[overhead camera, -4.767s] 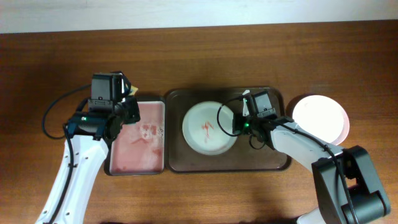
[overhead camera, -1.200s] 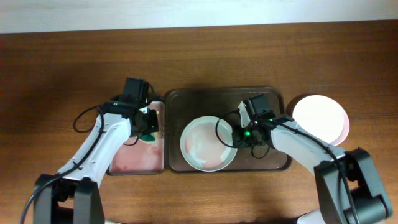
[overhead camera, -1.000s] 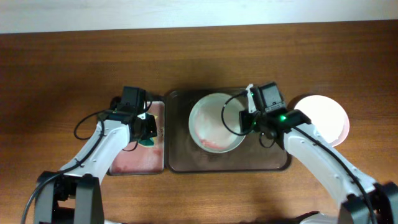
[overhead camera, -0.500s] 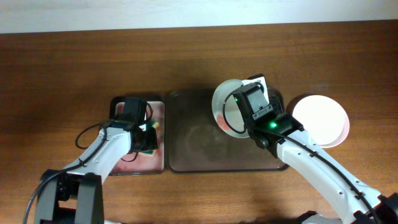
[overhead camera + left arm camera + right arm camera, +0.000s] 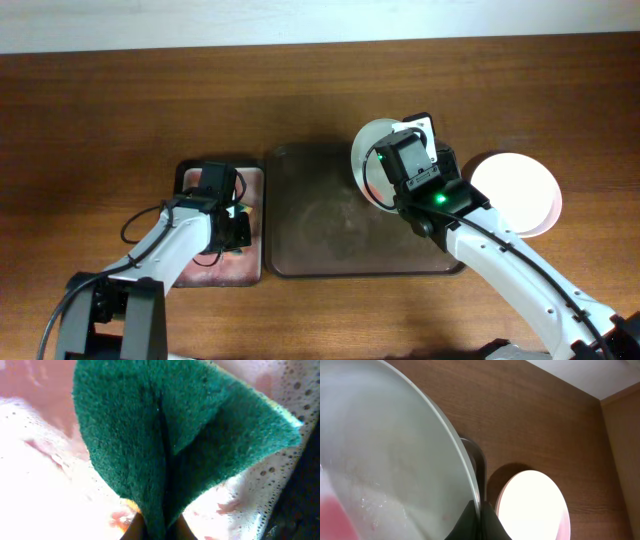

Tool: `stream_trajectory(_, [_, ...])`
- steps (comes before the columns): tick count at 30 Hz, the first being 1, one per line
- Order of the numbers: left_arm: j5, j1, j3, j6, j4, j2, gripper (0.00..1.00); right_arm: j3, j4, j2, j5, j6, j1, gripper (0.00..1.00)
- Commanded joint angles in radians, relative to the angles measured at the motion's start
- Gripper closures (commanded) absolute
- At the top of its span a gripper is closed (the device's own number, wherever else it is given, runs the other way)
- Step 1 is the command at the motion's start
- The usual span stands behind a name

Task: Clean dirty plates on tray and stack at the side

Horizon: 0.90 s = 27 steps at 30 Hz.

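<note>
Left gripper [image 5: 156,529]: pinched tight on a folded green sponge [image 5: 175,435], low over the pink tray [image 5: 252,178], toward the counter's left edge.
Tray [image 5: 320,225]: lay mid-counter, just beside the pink tray.
Side plate [image 5: 515,195]: white, flat on the counter right of the tray, toward the right edge.
Right gripper [image 5: 476,512]: clamped on the rim of 1 held plate [image 5: 385,460], tilted steeply above the tray's far right corner, with a wet pinkish film inside.

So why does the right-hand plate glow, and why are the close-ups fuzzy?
Overhead: the side plate is washed out by glare. Left wrist: the sponge fills the frame, foam beside it overexposed. Right wrist: the held plate blurs up close; the table is sharp.
</note>
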State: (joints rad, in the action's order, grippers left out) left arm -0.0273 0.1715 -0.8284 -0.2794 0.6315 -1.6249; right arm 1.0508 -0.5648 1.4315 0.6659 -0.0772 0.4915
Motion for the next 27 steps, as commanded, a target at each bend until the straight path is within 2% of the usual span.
stream_trajectory(1, [-0.024, -0.005, -0.072, 0.005, 0.012, 0.032, 0.45, 0.023, 0.003, -0.027, 0.027, -0.005, 0.007, 0.96])
stream_trajectory(3, [-0.045, -0.005, -0.095, 0.005, 0.005, 0.032, 0.38, 0.023, 0.003, -0.027, 0.027, -0.005, 0.006, 0.96])
stream_trajectory(11, [-0.067, -0.005, -0.094, 0.004, -0.050, -0.068, 0.37, 0.023, 0.003, -0.027, 0.027, -0.005, 0.006, 0.96])
stream_trajectory(12, [-0.067, -0.005, -0.094, 0.005, -0.064, -0.081, 0.39, 0.023, 0.003, -0.027, 0.027, -0.005, 0.007, 0.96])
stream_trajectory(15, [-0.067, -0.005, -0.094, 0.004, -0.072, -0.096, 0.50, 0.023, 0.003, -0.027, 0.027, -0.005, 0.006, 0.96])
stream_trajectory(16, [-0.067, -0.005, -0.094, 0.005, -0.079, -0.095, 0.70, 0.023, 0.003, -0.027, 0.027, -0.005, 0.006, 0.96])
stream_trajectory(17, [-0.067, -0.005, -0.095, 0.004, -0.087, -0.095, 1.00, 0.023, 0.003, -0.027, 0.027, -0.005, 0.006, 0.96])
stream_trajectory(22, [-0.068, -0.005, -0.185, 0.005, -0.054, -0.090, 1.00, 0.023, 0.002, -0.027, 0.027, -0.005, 0.006, 0.96])
stream_trajectory(23, [-0.071, -0.005, -0.216, 0.005, -0.031, -0.089, 0.93, 0.023, 0.002, -0.027, 0.027, -0.005, 0.007, 0.96])
stream_trajectory(24, [-0.071, -0.005, -0.240, 0.005, -0.008, -0.089, 0.59, 0.023, 0.001, -0.027, 0.027, -0.005, 0.006, 0.96])
stream_trajectory(25, [-0.071, -0.005, -0.253, 0.005, 0.016, -0.089, 0.44, 0.023, 0.000, -0.027, 0.027, -0.005, 0.006, 0.96])
stream_trajectory(27, [-0.070, -0.005, -0.252, 0.005, 0.093, -0.092, 0.39, 0.023, -0.001, -0.027, 0.027, -0.005, 0.006, 0.96])
